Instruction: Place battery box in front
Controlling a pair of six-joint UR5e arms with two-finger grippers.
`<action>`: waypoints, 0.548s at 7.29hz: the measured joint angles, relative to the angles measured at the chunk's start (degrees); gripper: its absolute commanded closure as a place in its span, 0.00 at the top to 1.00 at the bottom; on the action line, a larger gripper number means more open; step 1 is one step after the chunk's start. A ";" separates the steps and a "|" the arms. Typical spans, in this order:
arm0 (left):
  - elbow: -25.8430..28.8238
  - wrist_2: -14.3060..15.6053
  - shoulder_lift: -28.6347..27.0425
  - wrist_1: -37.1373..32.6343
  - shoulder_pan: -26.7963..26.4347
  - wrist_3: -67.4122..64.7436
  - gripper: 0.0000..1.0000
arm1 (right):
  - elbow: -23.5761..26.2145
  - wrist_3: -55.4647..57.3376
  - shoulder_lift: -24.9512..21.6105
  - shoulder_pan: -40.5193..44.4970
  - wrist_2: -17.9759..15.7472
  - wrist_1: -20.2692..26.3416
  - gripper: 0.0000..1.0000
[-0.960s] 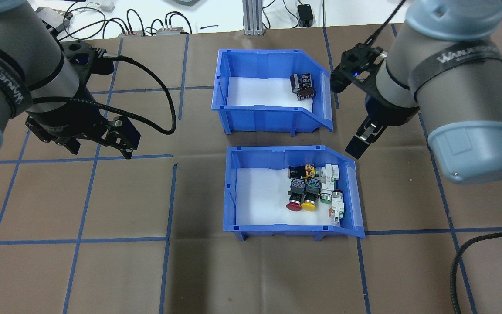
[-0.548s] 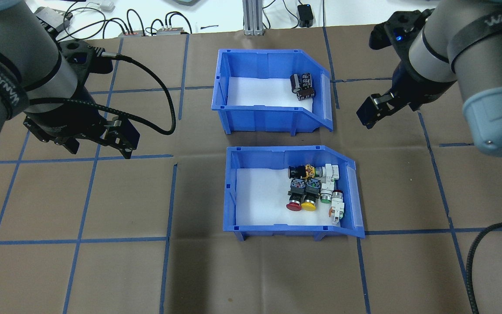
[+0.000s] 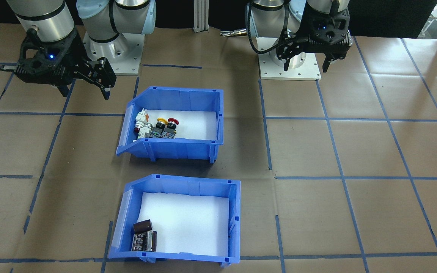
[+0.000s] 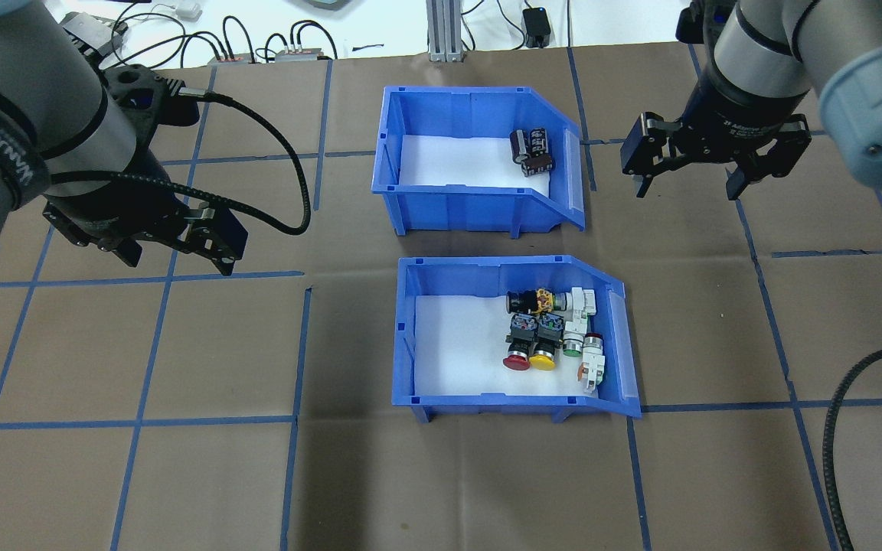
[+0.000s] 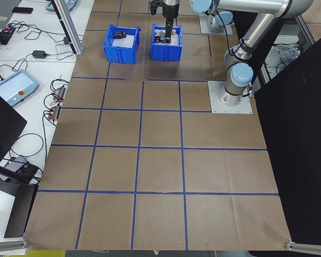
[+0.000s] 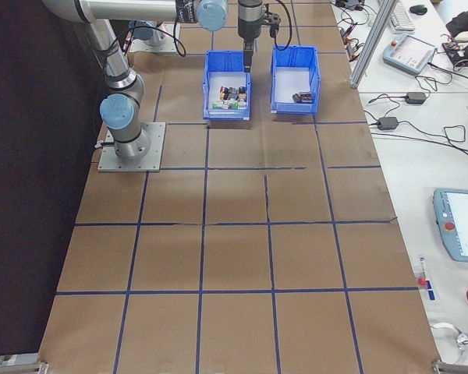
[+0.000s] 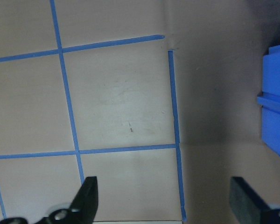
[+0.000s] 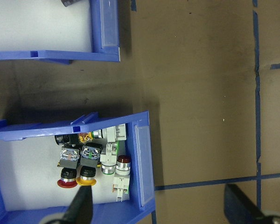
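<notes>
**Inspector:** Since the earlier overhead frames, your right gripper (image 4: 692, 186) has swung from beside the switch bin (image 4: 410, 337) up and back, turning as it went. It now hangs over bare table, off the sloped end of the battery box (image 4: 472, 210), fingers spread, holding nothing. Your left gripper (image 4: 173, 256) has not shifted; its fingers are parted and empty too.

**Operator:** And the box itself?

**Inspector:** Unmoved. It sits on the far side from the robot, the switch bin nearer, cells (image 4: 531, 151) bunched at its sloped end. You have gripped nothing yet; I judge the right arm is lining up an approach.

**Operator:** Do the views differ?

**Inspector:** Yes. Your right wrist camera shows the push-button switches (image 8: 91, 161) at the lower left and only a corner of the battery box, so the gripper is not over it. The front-facing camera shows the cells (image 3: 144, 237) lying on white foam; the left wrist camera shows only table and a sliver of blue.
</notes>
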 measured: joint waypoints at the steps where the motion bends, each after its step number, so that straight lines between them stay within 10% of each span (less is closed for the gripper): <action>1: -0.03 -0.88 -0.56 0.05 0.01 -0.51 1.00 | -0.26 0.36 0.10 0.03 -0.18 1.04 1.00; 4: -0.22 -2.03 -1.59 0.34 0.04 -0.86 1.00 | -0.41 0.47 0.35 0.04 -0.54 1.70 1.00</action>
